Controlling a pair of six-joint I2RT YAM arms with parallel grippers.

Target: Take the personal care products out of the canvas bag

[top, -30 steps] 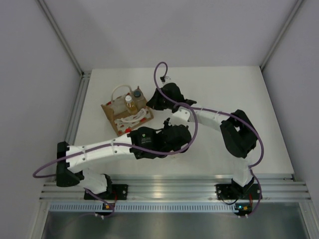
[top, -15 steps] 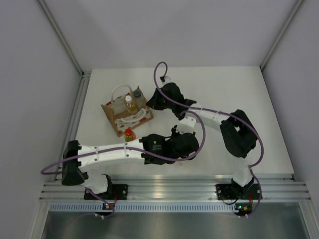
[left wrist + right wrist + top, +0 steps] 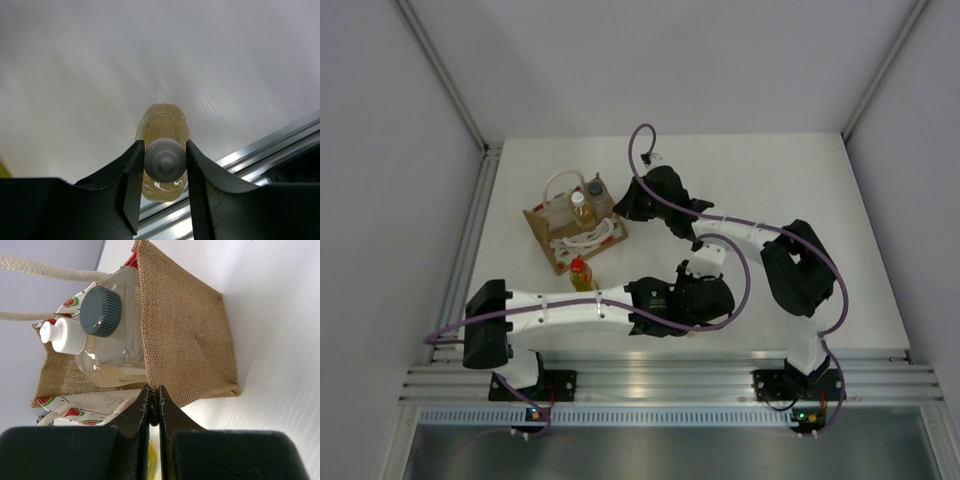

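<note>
Left wrist view: the left fingers (image 3: 131, 180) are clamped on the pale cap of a small amber plastic bottle (image 3: 162, 117), held over the white desk (image 3: 75, 75). Right wrist view: the right fingers (image 3: 131, 425) are pressed together against the tan boxy canvas bag (image 3: 185, 340), possibly pinching its edge; inside stand a clear bottle with dark grey cap (image 3: 112, 355) and a second amber bottle with white cap (image 3: 65, 335). Top view: a yellow red-capped bottle (image 3: 580, 272) stands on the desk just beside the bag.

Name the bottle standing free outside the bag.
The yellow red-capped bottle, beside the canvas bag. The left pincer holds one amber bottle; the white-capped bottle and the grey-capped bottle sit inside the bag.
</note>
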